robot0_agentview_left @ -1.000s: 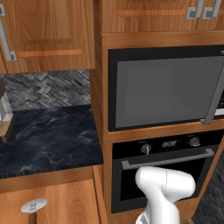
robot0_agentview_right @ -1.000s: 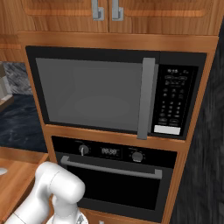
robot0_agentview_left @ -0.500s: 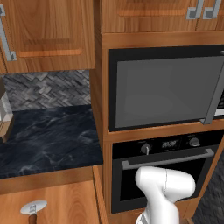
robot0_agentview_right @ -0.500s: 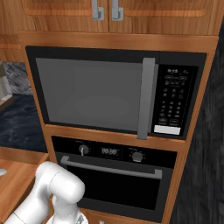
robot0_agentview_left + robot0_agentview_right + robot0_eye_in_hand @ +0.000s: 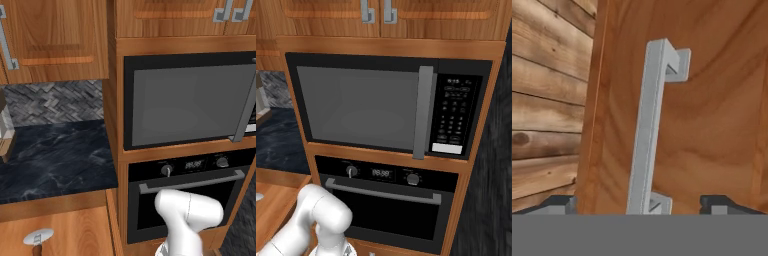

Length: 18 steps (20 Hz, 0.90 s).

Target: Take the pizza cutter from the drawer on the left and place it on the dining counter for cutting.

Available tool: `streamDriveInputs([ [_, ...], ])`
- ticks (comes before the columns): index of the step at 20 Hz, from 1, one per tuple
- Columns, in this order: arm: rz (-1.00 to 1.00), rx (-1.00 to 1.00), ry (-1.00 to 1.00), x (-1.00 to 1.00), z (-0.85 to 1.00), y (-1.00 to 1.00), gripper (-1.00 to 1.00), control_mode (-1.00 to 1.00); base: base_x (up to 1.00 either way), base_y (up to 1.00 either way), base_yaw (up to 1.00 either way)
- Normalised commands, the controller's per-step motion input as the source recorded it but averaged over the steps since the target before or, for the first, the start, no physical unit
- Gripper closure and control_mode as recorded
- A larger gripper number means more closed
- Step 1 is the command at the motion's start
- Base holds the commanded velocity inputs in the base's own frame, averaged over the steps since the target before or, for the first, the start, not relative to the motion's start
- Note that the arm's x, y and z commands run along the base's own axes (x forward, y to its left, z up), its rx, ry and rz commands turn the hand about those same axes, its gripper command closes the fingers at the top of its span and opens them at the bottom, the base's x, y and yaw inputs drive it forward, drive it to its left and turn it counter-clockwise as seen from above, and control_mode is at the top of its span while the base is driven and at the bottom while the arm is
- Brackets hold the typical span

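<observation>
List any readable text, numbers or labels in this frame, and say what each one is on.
"08:00", roughly: oven display, digits blurred, reading uncertain.
Microwave keypad: rows of small white markings, too small to read.
White label below the keypad: no legible print.
Oven display in the left base view: light marks, unreadable.
Drawer handle in the hand view: no text.

Base cams fwd on oven (image 5: 185, 200); hand cam close.

Medium-brown wooden drawer front (image 5: 712, 125) with squared silver bar handle (image 5: 649, 130), close in the hand view, handle running lengthwise up the panel. Silver-wheeled pizza cutter (image 5: 37, 237) lying inside the open wooden drawer, at lower left of the left base view.
</observation>
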Motion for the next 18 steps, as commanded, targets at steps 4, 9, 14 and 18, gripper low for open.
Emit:
streamDriveInputs([
  [4,-0.02,0.00,-0.09,-0.42,0.61,0.21,-1.00,-1.00,0.00,0.00,0.00],
  [9,-0.02,0.00,-0.13,-0.29,0.80,0.11,-1.00,-1.00,0.00,0.00,0.00],
  [14,-0.02,0.00,-0.12,-0.17,0.81,0.02,-1.00,-1.00,0.00,0.00,0.00],
  [18,0.00,0.00,-0.09,-0.02,0.81,0.00,-1.00,-1.00,0.00,0.00,0.00],
])
